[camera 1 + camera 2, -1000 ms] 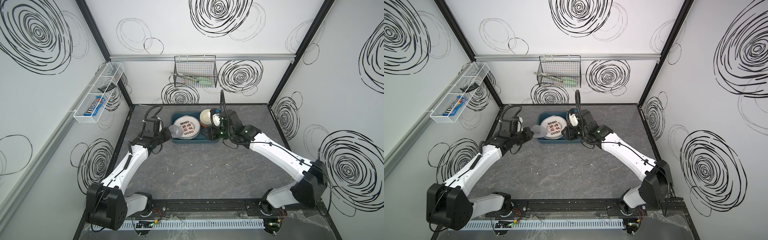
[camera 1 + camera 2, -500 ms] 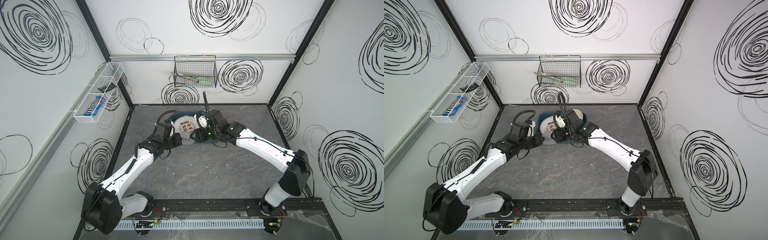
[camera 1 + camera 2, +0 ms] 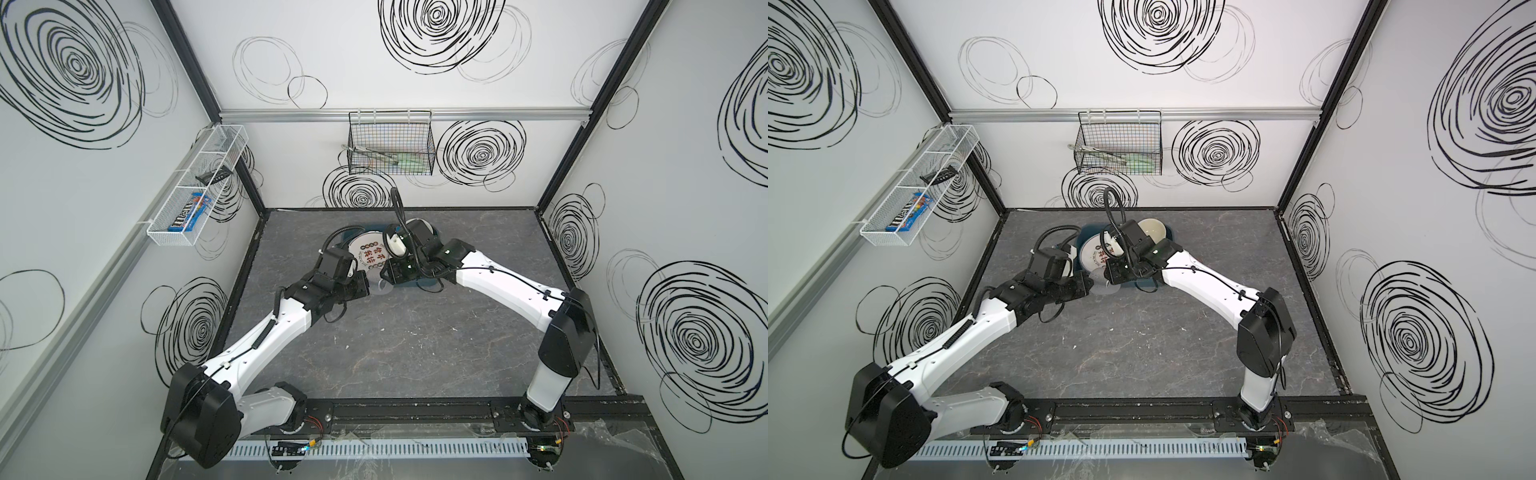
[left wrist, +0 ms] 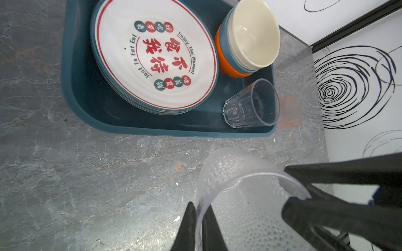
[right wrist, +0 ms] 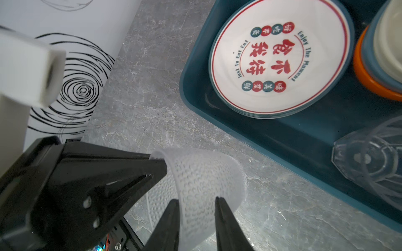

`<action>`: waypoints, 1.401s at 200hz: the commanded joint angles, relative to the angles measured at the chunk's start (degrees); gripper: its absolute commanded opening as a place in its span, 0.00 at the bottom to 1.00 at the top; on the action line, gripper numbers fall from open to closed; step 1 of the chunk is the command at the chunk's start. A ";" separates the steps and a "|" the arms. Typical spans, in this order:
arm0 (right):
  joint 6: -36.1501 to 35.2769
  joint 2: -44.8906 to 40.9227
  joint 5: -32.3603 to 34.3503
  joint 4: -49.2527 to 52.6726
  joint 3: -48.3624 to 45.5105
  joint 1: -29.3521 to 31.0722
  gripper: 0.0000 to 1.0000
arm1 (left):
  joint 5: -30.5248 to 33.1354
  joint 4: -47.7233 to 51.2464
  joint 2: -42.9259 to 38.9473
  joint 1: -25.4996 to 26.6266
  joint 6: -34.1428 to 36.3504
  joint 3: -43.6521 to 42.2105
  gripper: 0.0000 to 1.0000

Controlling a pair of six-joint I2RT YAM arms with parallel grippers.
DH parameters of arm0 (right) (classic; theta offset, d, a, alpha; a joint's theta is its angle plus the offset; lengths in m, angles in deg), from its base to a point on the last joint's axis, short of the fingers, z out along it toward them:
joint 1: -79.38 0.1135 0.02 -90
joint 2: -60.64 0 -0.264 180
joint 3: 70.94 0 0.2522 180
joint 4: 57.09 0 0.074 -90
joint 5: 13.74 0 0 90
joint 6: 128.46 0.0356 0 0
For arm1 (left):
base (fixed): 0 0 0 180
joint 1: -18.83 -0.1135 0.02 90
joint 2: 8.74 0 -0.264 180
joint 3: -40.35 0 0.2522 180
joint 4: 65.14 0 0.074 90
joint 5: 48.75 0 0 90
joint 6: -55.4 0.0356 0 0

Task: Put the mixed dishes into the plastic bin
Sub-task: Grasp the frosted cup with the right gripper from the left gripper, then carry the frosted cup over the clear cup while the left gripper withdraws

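The thing I'm holding is a pale, see-through plastic tumbler (image 4: 235, 169) with a dimpled wall. It's tipped sideways over the grey marbled tabletop (image 4: 65, 173), just outside the near rim of the shallow dark teal plastic bin (image 4: 152, 129). My left gripper (image 4: 199, 208) is pinched tight on the tumbler's rim. My right gripper (image 5: 196, 201) has a finger on either side of it too, but honestly I can't tell if it's actually squeezing. Both my arms reach inward, wrists almost meeting in front of the bin. Inside it are stacked round white plates with red characters (image 4: 156, 54), nested cream, blue and orange bowls (image 4: 254, 32), and a clear glass (image 4: 252, 104) lying on its side.
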 commanded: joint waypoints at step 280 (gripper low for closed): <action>-1.38 -6.74 8.32 7.07 1.15 -13.60 0.00 | -9.60 -7.83 -9.64 0.24 -6.70 -3.01 0.82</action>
